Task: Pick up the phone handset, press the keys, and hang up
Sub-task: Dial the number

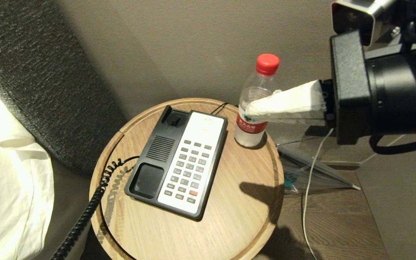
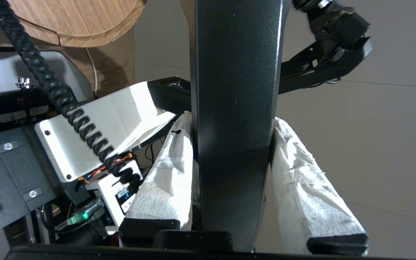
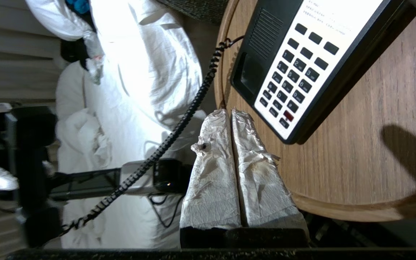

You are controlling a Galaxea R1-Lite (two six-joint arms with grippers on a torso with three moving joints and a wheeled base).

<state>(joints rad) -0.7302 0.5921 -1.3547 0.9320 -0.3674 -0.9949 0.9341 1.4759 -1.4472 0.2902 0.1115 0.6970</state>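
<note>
The left end effector [image 2: 231, 169] is clamped on the phone handset [image 2: 233, 90], its paper-wrapped fingers [image 2: 166, 180] pressed against both sides of the glossy black bar, held off the round wooden bench [image 1: 244, 216]. The black coiled cord [image 1: 85, 216] runs from the handset over the bench's edge to the phone base [image 1: 177, 162]. In the head view, the base lies near the middle of the bench with its cradle empty, the speaker grille to the left of the white keypad panel [image 1: 193, 159], whose grey keys include one red key [image 1: 193, 193] near the front.

The right end effector [image 1: 251, 110] reaches in from the right above the bench's far side, its paper-wrapped fingers [image 3: 229, 159] pressed together with nothing between them; its tips overlap the water bottle in this view. The water bottle [image 1: 253, 122], clear with a red cap and red label, stands upright just beyond the phone base's far right corner. A white pillow [image 1: 9, 173] lies on the left beside a dark textured headboard [image 1: 49, 83].
</note>
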